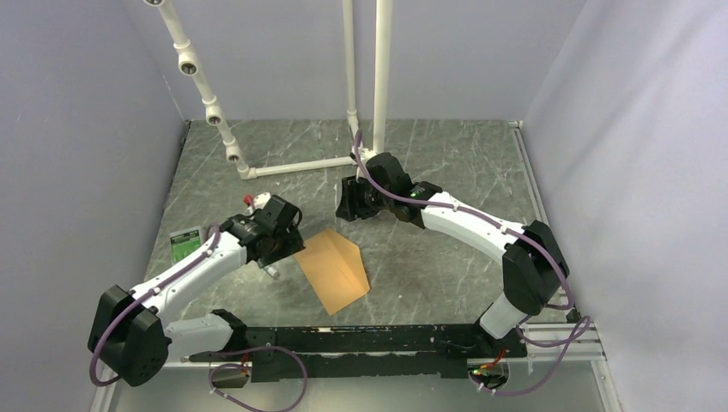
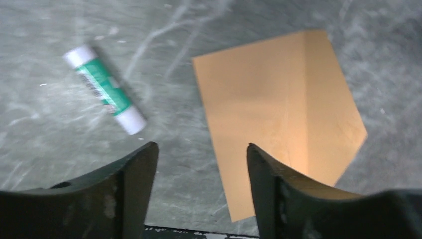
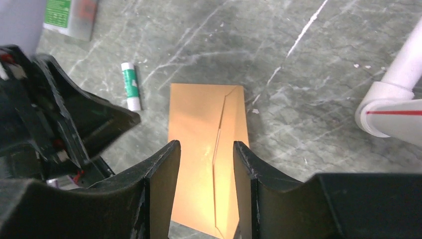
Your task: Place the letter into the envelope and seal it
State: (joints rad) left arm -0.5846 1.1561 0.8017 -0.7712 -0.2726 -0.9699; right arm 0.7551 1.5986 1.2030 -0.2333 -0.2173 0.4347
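- Grey marbled table [image 1: 446, 163] walled in pale panels, with a white pipe frame [image 1: 292, 167] at the back
- envelope [image 1: 335, 270] lies flat near the middle of the table, flap open, extending out from its body, between the two arms
- left gripper [image 2: 201, 149] hovers by the envelope's left edge, jaws spread, nothing between them
- right gripper [image 3: 206, 144] hangs above the envelope, fingers apart, gripping nothing
- glue stick [image 2: 104, 89] lies on the table beside the envelope, not touching it
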